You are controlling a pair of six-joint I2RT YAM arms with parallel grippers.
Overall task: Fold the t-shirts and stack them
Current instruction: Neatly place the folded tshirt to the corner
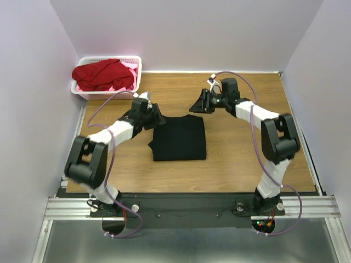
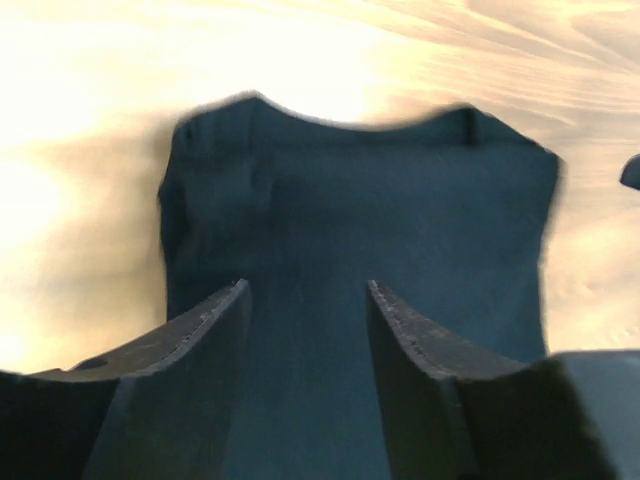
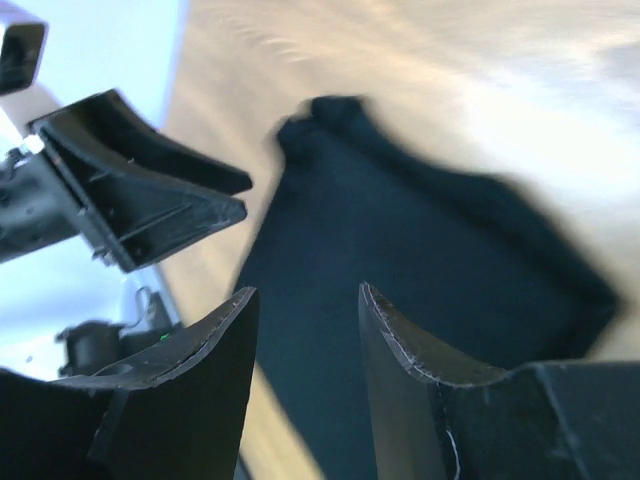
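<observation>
The black shirt (image 2: 360, 230) blurs at its edges in both wrist views, near end behind the jaws. The pink shirt (image 1: 131, 70) is mostly buried under the red shirt (image 1: 103, 74).

We get even light up top; wrist views smear the black t-shirt (image 2: 400, 220), wooden table (image 2: 90, 120) partly blown out.

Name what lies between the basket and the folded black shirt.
In the top view, the open left gripper, at a corner of the black shirt; otherwise bare table toward the basket.
</observation>
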